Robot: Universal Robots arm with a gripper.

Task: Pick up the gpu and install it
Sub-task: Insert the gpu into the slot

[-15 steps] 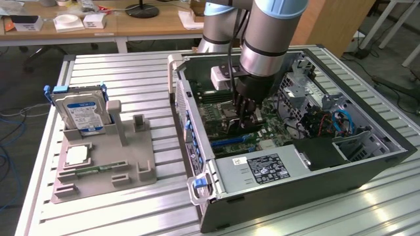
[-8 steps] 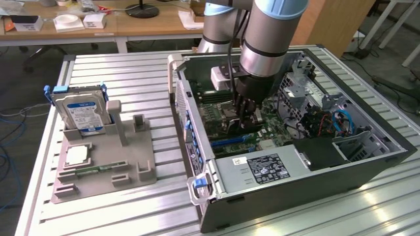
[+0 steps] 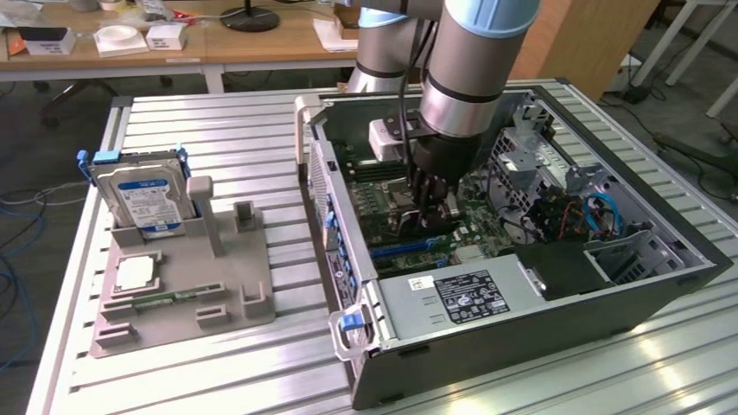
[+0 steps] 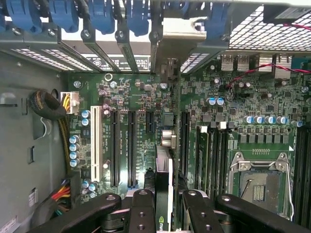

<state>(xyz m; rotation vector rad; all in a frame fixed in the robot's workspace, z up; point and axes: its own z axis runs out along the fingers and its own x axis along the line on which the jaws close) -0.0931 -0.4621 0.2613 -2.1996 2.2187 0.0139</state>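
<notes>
A slatted metal table (image 3: 231,130) holds an open PC case (image 3: 645,294). The gripper (image 3: 429,207) is down inside it over the motherboard (image 3: 403,233), fingers (image 4: 143,213) clamped on the gpu (image 4: 164,194), held edge-on above the slots (image 4: 131,145). At 9 o'clock of the case, a grey fixture (image 3: 185,285) holds a hard drive (image 3: 141,199).

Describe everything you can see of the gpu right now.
The gpu is a thin card seen edge-on, standing upright between the black fingers of the gripper, which clamp it from both sides. A pale strip with a green logo near the fingers shows on it, and its silvery metal bracket reaches the case's rear slot openings. It sits low over the green motherboard inside the open computer case; whether it is fully seated is unclear.
</notes>
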